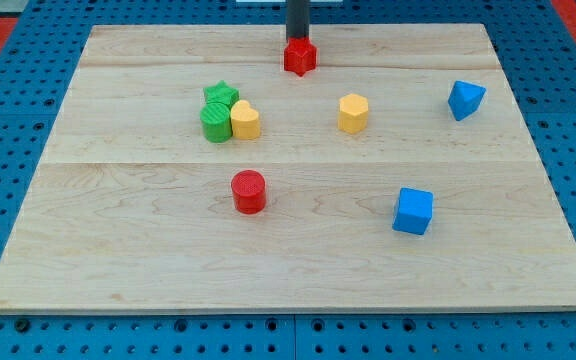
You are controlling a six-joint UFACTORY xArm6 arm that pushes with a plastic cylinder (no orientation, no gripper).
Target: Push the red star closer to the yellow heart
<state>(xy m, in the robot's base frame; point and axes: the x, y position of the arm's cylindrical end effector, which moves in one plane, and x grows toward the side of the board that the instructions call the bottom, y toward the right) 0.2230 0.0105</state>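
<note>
Red star (300, 56) at the board's top edge, the rod's tip (297, 41) touching its far side.

The arm carries no claw, just a dark rod, so nothing is held. The yellow heart (245, 120) lies toward the view's lower left of the star, well apart from it, pressed against a green cylinder (215, 123) with a green star (221, 95) just above. On the wooden board (118, 250) also sit a red cylinder (249, 191), a yellow hexagonal block (353, 113) and two blue blocks (465, 99) (413, 211).

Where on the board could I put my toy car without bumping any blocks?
The whole bottom strip below the red cylinder and blue cube is bare. It's crowded where the green blocks touch the yellow heart. My tip sits behind the red star.
</note>
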